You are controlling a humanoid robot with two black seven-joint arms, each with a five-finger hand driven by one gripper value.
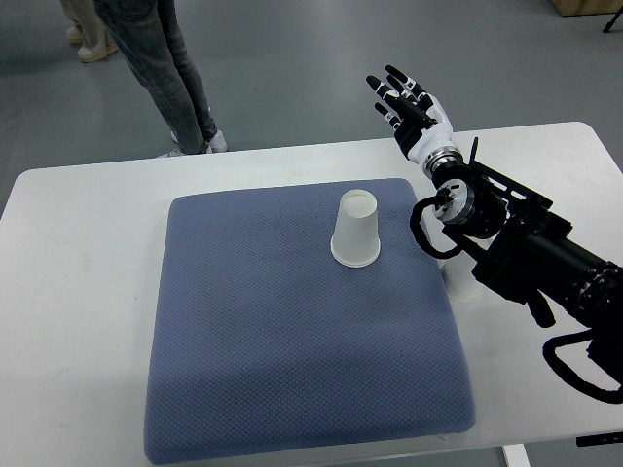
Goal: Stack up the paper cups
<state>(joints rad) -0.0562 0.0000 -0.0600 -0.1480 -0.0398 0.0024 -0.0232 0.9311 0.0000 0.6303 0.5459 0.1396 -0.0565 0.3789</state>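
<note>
A white paper cup [355, 230] stands upside down on a blue-grey cushion [292, 331], in its upper right part, well clear of the edges. Its wide rim rests on the fabric and its narrower base faces up, so its long axis runs straight up from the pad. A second cup [464, 285] sits just off the cushion's right edge on the white table [78, 253]; the right arm [526, 253] covers most of it, so only its lower part shows, and I cannot tell which way up it stands.

The right hand [409, 105] hangs above the table's far edge, up and to the right of the first cup and well apart from it. Its fingers are spread and hold nothing.

The cushion lies nearly square on the table, its near corners close to the table's front edge. Beyond the table is a grey floor. A person's legs [165, 68] and shoes stand there at the upper left, cut off by the top edge.
</note>
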